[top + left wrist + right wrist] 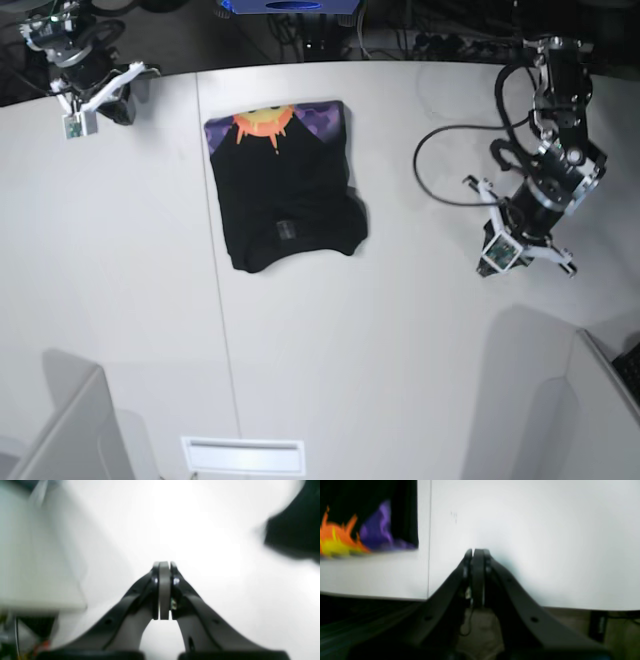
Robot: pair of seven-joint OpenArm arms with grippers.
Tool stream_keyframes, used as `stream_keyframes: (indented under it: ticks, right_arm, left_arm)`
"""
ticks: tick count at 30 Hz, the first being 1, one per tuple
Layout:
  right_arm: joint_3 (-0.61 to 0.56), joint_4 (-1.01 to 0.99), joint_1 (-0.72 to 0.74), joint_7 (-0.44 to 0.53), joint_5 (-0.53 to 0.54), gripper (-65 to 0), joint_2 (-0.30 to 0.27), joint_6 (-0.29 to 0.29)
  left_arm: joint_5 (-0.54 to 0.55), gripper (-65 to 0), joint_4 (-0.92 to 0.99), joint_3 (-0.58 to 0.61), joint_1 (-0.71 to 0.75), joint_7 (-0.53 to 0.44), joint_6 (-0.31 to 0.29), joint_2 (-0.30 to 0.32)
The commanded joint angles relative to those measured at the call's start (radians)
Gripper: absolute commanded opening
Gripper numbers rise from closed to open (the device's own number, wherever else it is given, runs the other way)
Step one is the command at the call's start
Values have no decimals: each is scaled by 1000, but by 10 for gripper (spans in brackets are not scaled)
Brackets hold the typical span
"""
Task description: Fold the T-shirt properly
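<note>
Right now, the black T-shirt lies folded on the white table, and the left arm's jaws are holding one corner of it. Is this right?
Not quite. The T-shirt does lie folded on the white table, but the left gripper holds nothing: in the left wrist view its jaws are shut on themselves over bare table, apart from the shirt.

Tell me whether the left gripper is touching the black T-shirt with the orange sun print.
Apart. The base view shows bare white table between the left gripper and the black T-shirt lying folded.
</note>
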State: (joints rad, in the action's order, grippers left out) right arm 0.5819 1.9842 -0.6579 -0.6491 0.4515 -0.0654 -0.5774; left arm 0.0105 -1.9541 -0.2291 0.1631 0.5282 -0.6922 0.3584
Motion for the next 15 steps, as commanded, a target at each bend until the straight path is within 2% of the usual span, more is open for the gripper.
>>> stream_keyframes:
  ticks: [1,5,7,11,15]
  right_arm:
    - [22,19,-12,13,-10,-650,-9,-25]
    - [25,20,-33,13,-113,-650,-11,-121]
    - [25,20,-40,13,-167,-650,-14,-121]
    - [17,16,-44,13,-262,-650,-26,-121]
    - [25,17,-64,13,-319,-650,-32,-121]
  left_arm:
    - [26,-650,-18,-29,45,-87,-6,14]
    - [26,-650,-21,-132,270,-325,-6,15]
    - [26,-650,-17,-155,370,-414,-6,14]
    - [24,-650,-17,-161,519,-509,-6,14]
    - [15,-650,-17,-163,599,-523,-6,9]
